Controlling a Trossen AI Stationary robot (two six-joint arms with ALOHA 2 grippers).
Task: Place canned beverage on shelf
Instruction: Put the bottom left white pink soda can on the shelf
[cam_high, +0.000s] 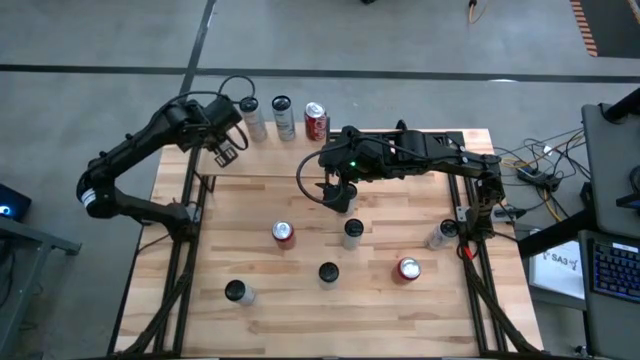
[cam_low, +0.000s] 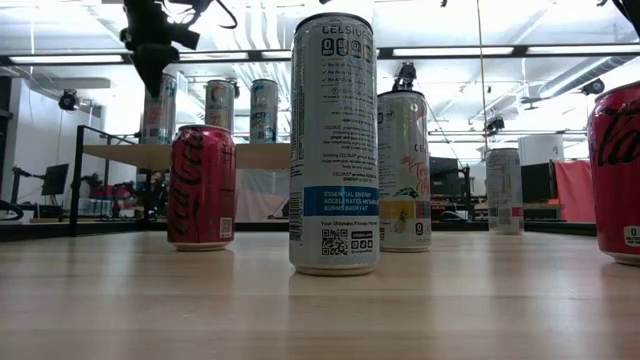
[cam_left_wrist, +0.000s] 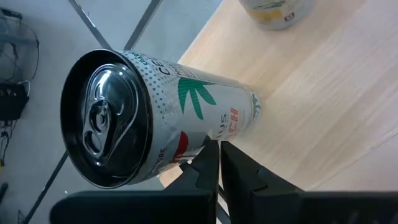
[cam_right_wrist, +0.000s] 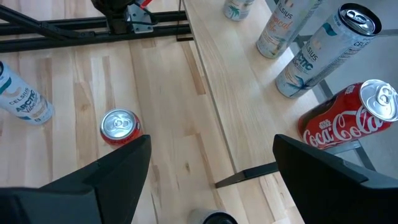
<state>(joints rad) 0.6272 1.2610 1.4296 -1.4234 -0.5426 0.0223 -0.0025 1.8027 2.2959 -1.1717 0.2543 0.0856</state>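
Note:
The shelf (cam_high: 270, 160) stands at the table's far left and carries several cans. One silver Celsius can (cam_left_wrist: 155, 118) stands upright on its base near the shelf's left edge; it also shows in the low view (cam_low: 160, 105). My left gripper (cam_left_wrist: 217, 158) is shut and slants down close beside this can. In the high view the left gripper (cam_high: 228, 150) hides it. My right gripper (cam_right_wrist: 211, 180) hangs open over the table's middle (cam_high: 340, 195), with nothing between its fingers. On the shelf's right corner stands a red Coca-Cola can (cam_right_wrist: 348, 124). My left gripper's shut fingertips (cam_left_wrist: 211, 152) lie right by the lower side wall of the Celsius can, slanting down from above. I cannot tell whether they touch it. The can stands upright on the shelf, near the shelf's edge.
Several loose cans stand on the tabletop: a red one (cam_high: 283, 232), silver ones (cam_high: 352, 232) (cam_high: 328, 272) (cam_high: 237, 291) (cam_high: 440, 235) and another red one (cam_high: 407, 268). More Celsius cans (cam_right_wrist: 323, 50) (cam_right_wrist: 283, 25) stand on the shelf.

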